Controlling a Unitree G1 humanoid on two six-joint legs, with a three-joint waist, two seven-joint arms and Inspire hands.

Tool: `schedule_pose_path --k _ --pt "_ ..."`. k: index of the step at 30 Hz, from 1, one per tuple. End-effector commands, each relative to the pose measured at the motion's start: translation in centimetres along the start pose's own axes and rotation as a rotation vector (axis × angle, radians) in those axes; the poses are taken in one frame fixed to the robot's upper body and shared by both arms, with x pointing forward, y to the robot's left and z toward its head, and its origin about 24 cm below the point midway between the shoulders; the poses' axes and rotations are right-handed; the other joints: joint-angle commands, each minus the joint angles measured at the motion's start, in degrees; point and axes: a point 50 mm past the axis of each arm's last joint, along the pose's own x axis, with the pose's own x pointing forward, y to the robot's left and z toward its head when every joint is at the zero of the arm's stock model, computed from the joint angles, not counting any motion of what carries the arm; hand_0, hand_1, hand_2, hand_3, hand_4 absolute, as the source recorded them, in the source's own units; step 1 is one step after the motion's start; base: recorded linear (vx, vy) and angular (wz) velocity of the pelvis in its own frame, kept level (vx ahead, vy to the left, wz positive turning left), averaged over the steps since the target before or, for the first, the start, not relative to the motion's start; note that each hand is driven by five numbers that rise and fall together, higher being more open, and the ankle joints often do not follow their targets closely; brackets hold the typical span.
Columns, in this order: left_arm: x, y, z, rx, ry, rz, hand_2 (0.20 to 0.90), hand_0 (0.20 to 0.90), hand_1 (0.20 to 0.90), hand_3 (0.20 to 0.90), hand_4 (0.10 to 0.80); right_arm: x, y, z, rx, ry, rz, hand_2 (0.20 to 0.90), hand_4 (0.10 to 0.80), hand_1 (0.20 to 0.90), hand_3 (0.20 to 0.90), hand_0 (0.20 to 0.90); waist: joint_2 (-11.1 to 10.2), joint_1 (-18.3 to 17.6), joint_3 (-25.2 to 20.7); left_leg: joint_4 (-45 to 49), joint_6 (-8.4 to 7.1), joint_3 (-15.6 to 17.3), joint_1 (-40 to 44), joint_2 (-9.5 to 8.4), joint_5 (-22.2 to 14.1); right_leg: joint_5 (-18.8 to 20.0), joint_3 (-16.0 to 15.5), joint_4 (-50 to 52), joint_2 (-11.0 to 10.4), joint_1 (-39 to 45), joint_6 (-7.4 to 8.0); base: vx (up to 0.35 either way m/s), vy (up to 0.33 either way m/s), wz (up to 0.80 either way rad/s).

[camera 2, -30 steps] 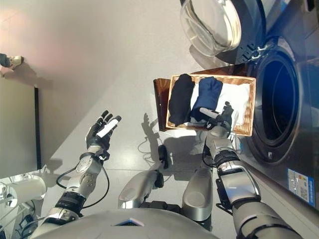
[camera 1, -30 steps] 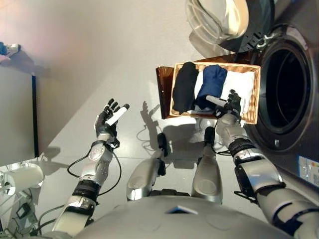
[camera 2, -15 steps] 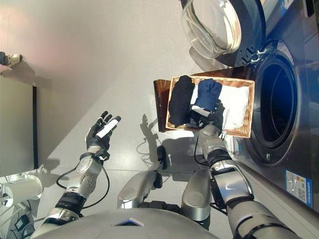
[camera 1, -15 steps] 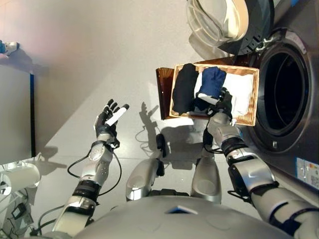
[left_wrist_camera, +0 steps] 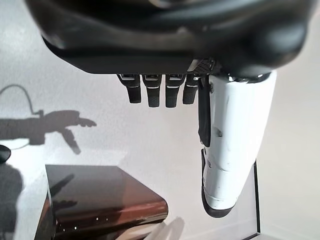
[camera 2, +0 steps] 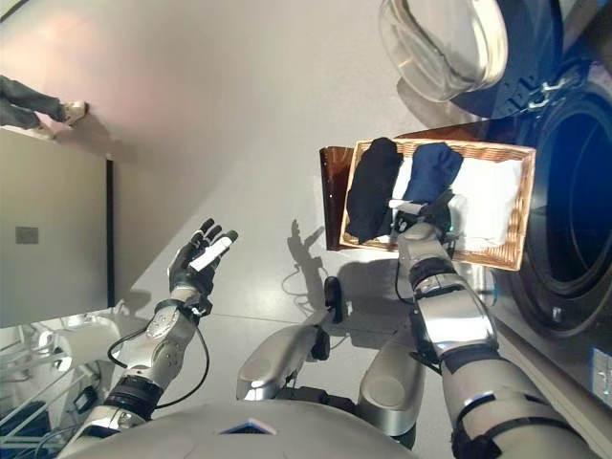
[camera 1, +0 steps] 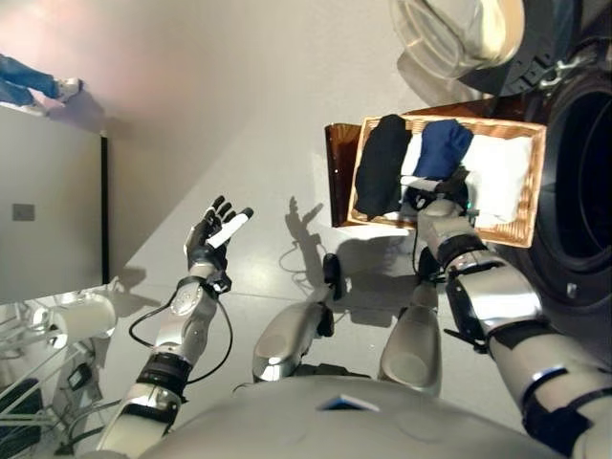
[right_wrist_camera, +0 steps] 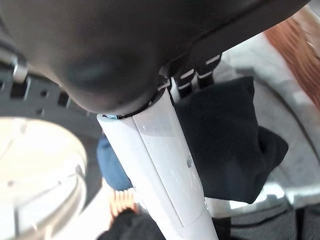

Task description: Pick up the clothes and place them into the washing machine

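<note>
**Inspector:** State the pose of each arm as you saw it.

**Onlooker:** The left hand [camera 1: 212, 235] was raised over bare floor [camera 1: 239, 115], well apart from the laundry, palm turned inward and down, fingers straight and spread, holding nothing. The left wrist view confirmed the fingers extended. The right arm reached forward, and the right hand [camera 1: 446, 195] sat at the near edge of the wicker basket [camera 1: 529, 196].

**Inspector:** And the fingers of the right hand?

**Onlooker:** I could not tell. They were buried among the cloth. The right wrist view showed only the white-covered thumb [right_wrist_camera: 160, 165] lying straight across a dark fold; whether anything was gripped was not visible.

**Inspector:** Where did the clothes lie relative to that hand?

**Onlooker:** All in the basket. The black garment [camera 1: 382, 178] lay along the edge away from the washing machine [camera 1: 583, 182], the navy garment [camera 1: 442, 153] beside it in the middle, the white cloth [camera 1: 502, 182] on the machine side. The hand rested at the near end of the navy garment, touching it. The basket stood partly on a brown stool [camera 1: 338, 172], just beside the drum opening, with the machine's door [camera 1: 449, 33] swung open at the basket's far end.

**Inspector:** Differences from half a second before?

**Onlooker:** The whole view had shifted, so the camera moved. The right hand remained at the navy garment; the left arm kept its raised pose. A person's legs [camera 1: 33, 84] had come into view at the far left.
</note>
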Motion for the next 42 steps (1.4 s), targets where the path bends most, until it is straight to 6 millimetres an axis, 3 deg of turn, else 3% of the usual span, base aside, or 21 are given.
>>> schedule_pose_path --k 1,2,3,4,5,12,26,34,42 --pt "1.1 -2.0 4.4 0.068 -0.175 -0.129 0.900 0.900 0.900 0.900 0.800 -1.3 1.8 5.5 -0.061 -0.153 0.107 0.900 0.800 0.900 0.900 0.900 2.73 2.73 -0.12 -0.15 -4.92 -0.53 -1.47 -1.50 -0.14 -7.92 0.33 7.36 -3.34 -1.59 1.79 0.000 0.000 0.00" --pt "1.1 -2.1 4.3 0.064 -0.173 -0.132 0.900 0.900 0.900 0.900 0.800 -1.2 1.8 5.3 -0.073 -0.149 0.106 0.823 0.745 0.823 0.823 0.823 2.91 2.76 -0.11 -0.15 -4.92 -0.57 -1.53 -1.64 -0.15 -7.85 0.26 7.39 -3.41 -1.65 1.87 0.000 0.000 0.00" --pt "1.0 -2.2 4.2 0.060 -0.170 -0.137 0.900 0.900 0.900 0.900 0.800 -1.2 1.8 5.2 -0.080 -0.146 0.106 0.518 0.527 0.518 0.518 0.518 3.15 2.76 -0.20 -0.15 -4.87 -0.57 -1.61 -1.78 -0.21 -7.80 0.26 7.35 -3.54 -1.64 1.91 0.000 0.000 0.00" --pt "1.0 -2.2 4.1 0.059 -0.169 -0.137 0.900 0.900 0.900 0.900 0.800 -1.1 1.7 5.1 -0.090 -0.145 0.107 0.444 0.475 0.444 0.444 0.444 3.31 2.75 -0.26 -0.15 -4.85 -0.52 -1.66 -1.88 -0.19 -7.76 0.35 7.39 -3.58 -1.71 1.94 0.019 0.036 0.00" --pt "1.0 -2.1 4.0 0.058 -0.168 -0.136 0.900 0.900 0.900 0.900 0.800 -1.1 1.7 4.9 -0.094 -0.141 0.108 0.200 0.300 0.200 0.200 0.200 3.48 2.79 -0.42 -0.15 -4.82 -0.52 -1.66 -1.96 -0.21 -7.75 0.47 7.49 -3.65 -1.79 1.96 0.022 0.036 0.00" --pt "1.0 -2.1 3.8 0.062 -0.161 -0.134 0.900 0.900 0.900 0.900 0.800 -0.8 1.2 4.6 -0.091 -0.136 0.096 0.200 0.300 0.200 0.200 0.200 3.60 2.47 -1.20 -0.15 -4.68 -0.23 -1.59 -2.12 -0.51 -7.66 0.89 7.59 -3.86 -2.11 2.01 0.003 0.004 0.00" --pt "0.9 -2.0 3.5 0.057 -0.149 -0.146 0.900 0.900 0.900 0.900 0.800 0.8 -1.2 1.7 -0.025 -0.034 0.054 0.200 0.300 0.200 0.200 0.200 4.38 1.90 -2.60 -0.15 -4.59 0.33 -0.26 -1.93 -0.90 -8.25 0.87 7.54 -4.16 -1.15 2.09 0.000 0.000 0.00" --pt "1.1 -1.4 3.4 0.048 -0.147 -0.102 0.900 0.900 0.900 0.900 0.800 1.6 -3.6 0.3 0.153 -0.036 -0.029 0.200 0.300 0.200 0.200 0.200 2.87 -0.12 -2.08 -0.15 -4.50 0.94 0.42 -1.39 -1.17 -8.68 1.51 7.82 -3.56 -1.01 1.84 0.000 0.000 0.00" --pt "1.1 -0.5 3.8 0.027 -0.165 -0.047 0.900 0.900 0.900 0.900 0.800 1.5 -6.0 1.1 0.277 -0.183 -0.104 0.200 0.300 0.200 0.200 0.200 1.26 -2.95 -0.55 -0.15 -4.49 1.98 0.13 -0.73 -1.21 -8.47 2.48 7.95 -2.93 -2.20 1.58 -0.004 -0.005 -0.04"
